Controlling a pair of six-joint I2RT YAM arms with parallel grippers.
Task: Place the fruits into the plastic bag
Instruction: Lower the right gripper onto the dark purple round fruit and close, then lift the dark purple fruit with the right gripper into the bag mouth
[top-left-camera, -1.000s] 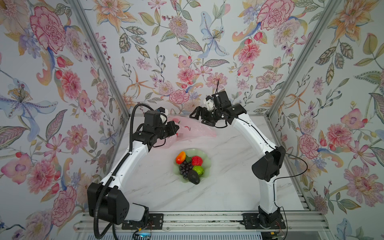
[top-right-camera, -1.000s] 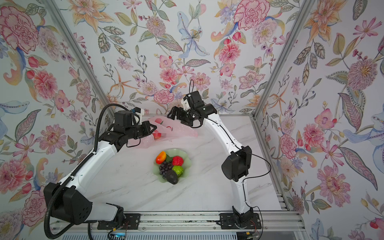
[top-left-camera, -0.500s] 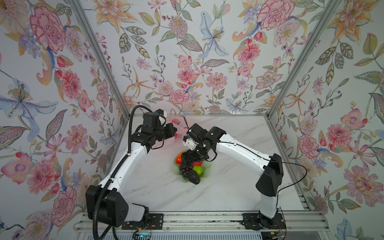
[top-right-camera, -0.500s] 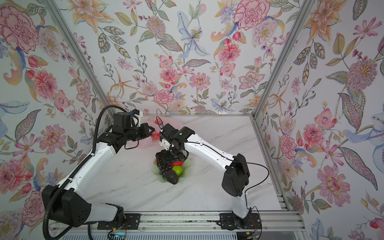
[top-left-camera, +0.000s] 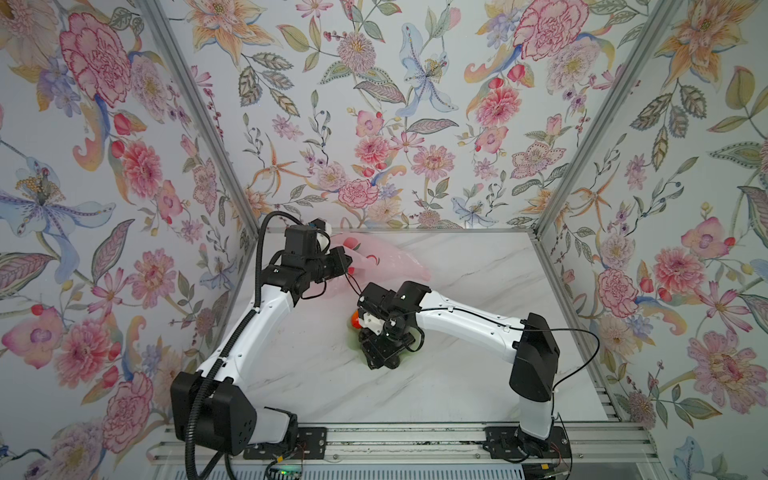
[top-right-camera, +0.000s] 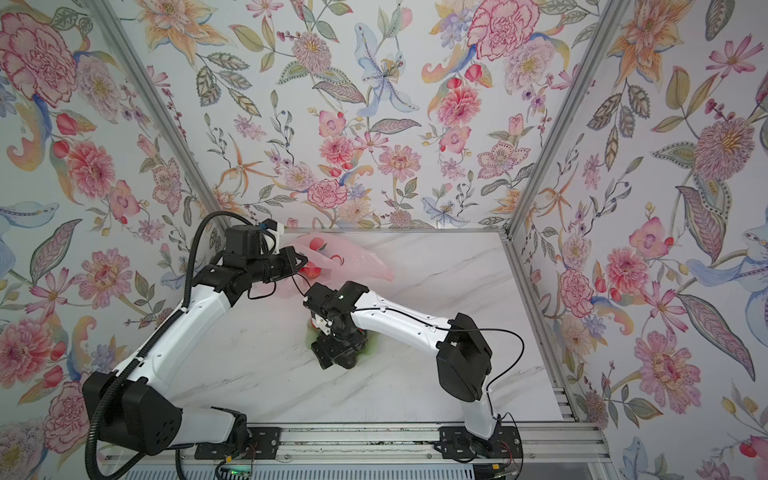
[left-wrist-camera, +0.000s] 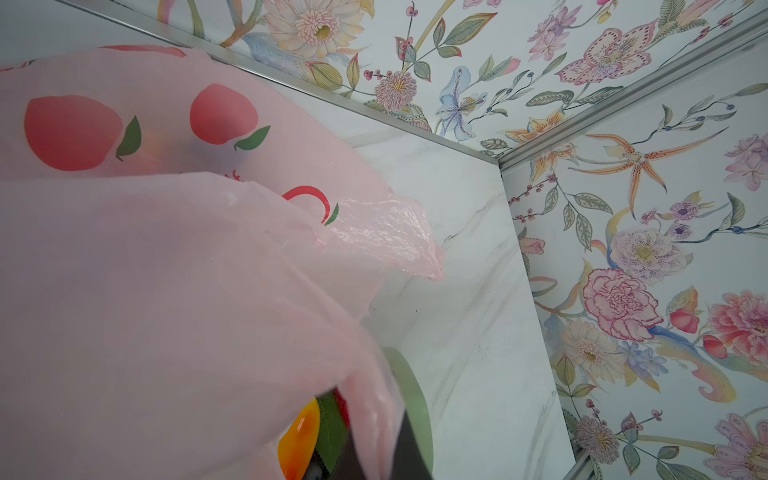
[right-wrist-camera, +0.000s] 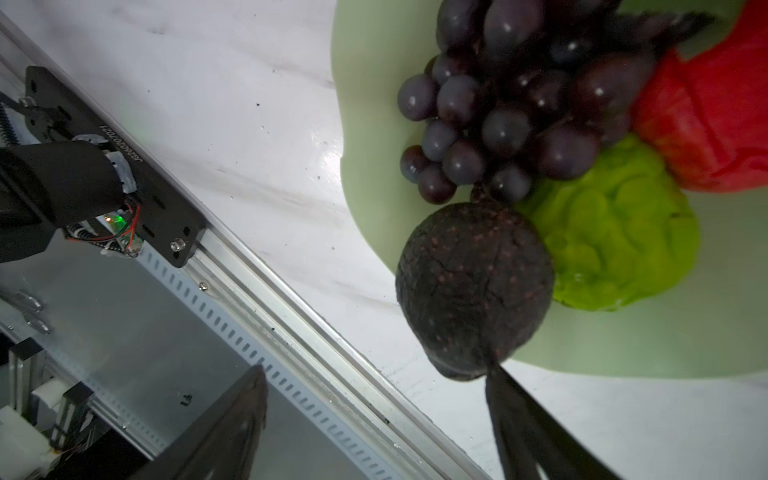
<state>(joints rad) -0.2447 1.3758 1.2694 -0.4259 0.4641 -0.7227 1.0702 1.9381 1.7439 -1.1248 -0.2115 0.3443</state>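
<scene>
The pink plastic bag lies at the back left, and in the left wrist view the plastic bag fills about the left half of the picture. My left gripper is shut on its near edge, holding the film up. The fruits sit in a pale green dish: dark purple grapes, a dark brown avocado-like fruit, a bumpy green fruit and a red fruit. An orange mango shows beside them. My right gripper hangs open over the dish, one finger touching the avocado-like fruit's tip.
The marble table is walled by floral panels on three sides. A metal rail runs along its front edge, close to the dish. The right arm hides most of the dish in both top views.
My right arm has swung from the bag at the back down over the dish of fruits, its jaws narrowing slightly. The left gripper has kept its hold on the bag.
</scene>
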